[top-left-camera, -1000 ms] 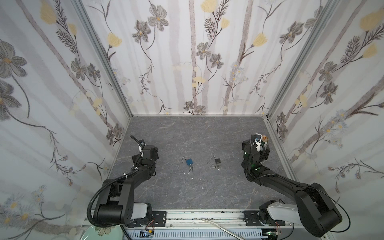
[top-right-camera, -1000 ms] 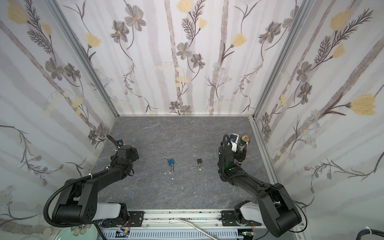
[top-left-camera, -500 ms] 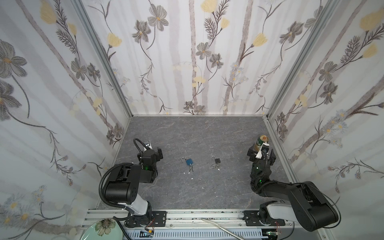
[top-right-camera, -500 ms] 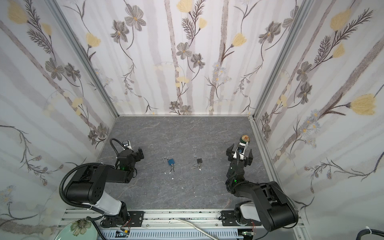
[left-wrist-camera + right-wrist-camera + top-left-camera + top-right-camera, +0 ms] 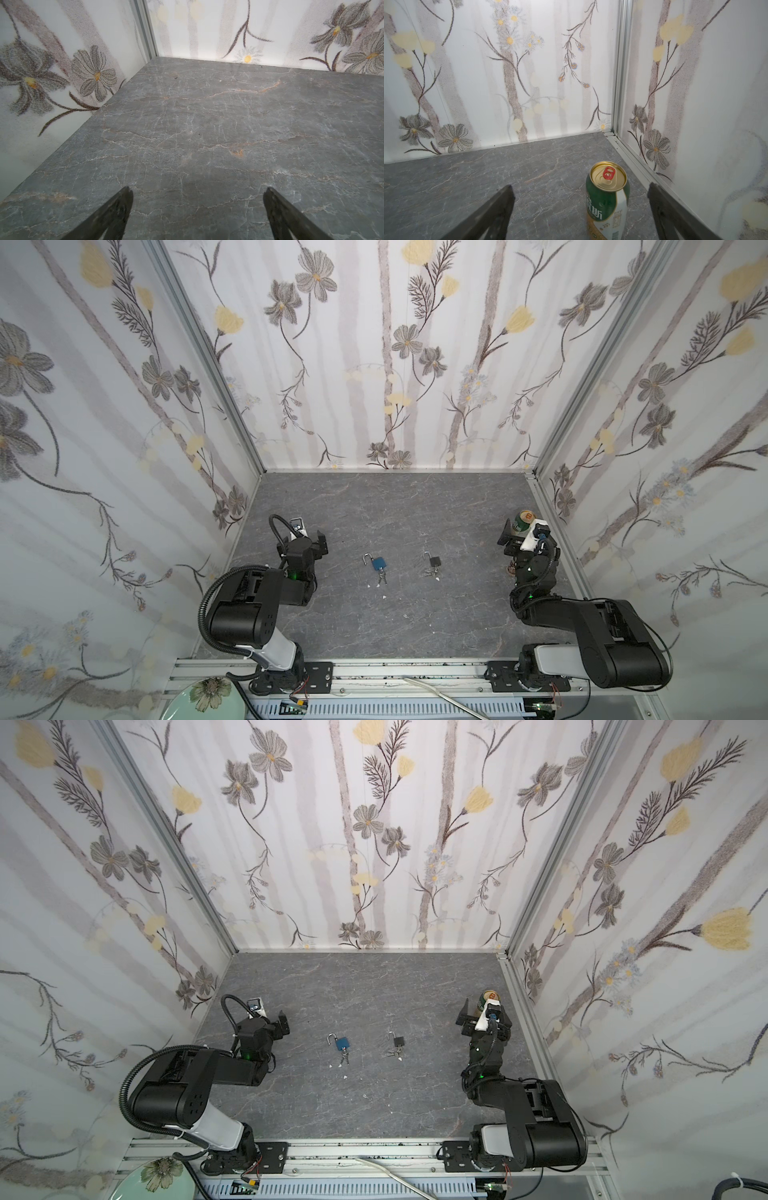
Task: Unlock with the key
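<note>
Grey marbled counter [image 5: 374, 510] holds your blue padlock [image 5: 379, 563] and black padlock [image 5: 434, 561] side by side at its middle, keys [image 5: 381, 580] at each one's near end. Your left pincer [image 5: 197, 193] gapes empty by the left edge. Your right pincer [image 5: 580, 188] stands released by the right edge, a green can [image 5: 607, 199] between its jaws.

Blue padlock [image 5: 379, 563], black padlock [image 5: 435, 561], grey veined tabletop [image 5: 395, 510]
</note>
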Controlling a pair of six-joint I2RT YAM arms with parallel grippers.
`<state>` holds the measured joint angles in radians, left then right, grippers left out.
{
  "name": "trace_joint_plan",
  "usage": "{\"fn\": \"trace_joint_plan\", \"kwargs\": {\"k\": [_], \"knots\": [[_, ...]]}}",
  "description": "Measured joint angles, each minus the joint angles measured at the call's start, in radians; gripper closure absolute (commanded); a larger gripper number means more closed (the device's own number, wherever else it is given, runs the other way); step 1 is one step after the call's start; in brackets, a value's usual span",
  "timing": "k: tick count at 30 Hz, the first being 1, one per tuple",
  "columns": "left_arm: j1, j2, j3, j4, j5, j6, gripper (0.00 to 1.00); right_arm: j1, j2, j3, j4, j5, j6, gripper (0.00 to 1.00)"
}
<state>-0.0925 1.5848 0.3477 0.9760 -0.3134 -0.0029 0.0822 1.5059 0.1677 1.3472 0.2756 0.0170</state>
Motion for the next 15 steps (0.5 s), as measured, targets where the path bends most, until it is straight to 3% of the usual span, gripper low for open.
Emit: {"fn": "trace_joint_plan", "kwargs": {"k": [15], "knots": [[0.000,0.000,0.000,0.000,0.000,0.002,0.00,-0.008,0.006,0.016,-0.006,-0.008,0.000,0.00]]}}
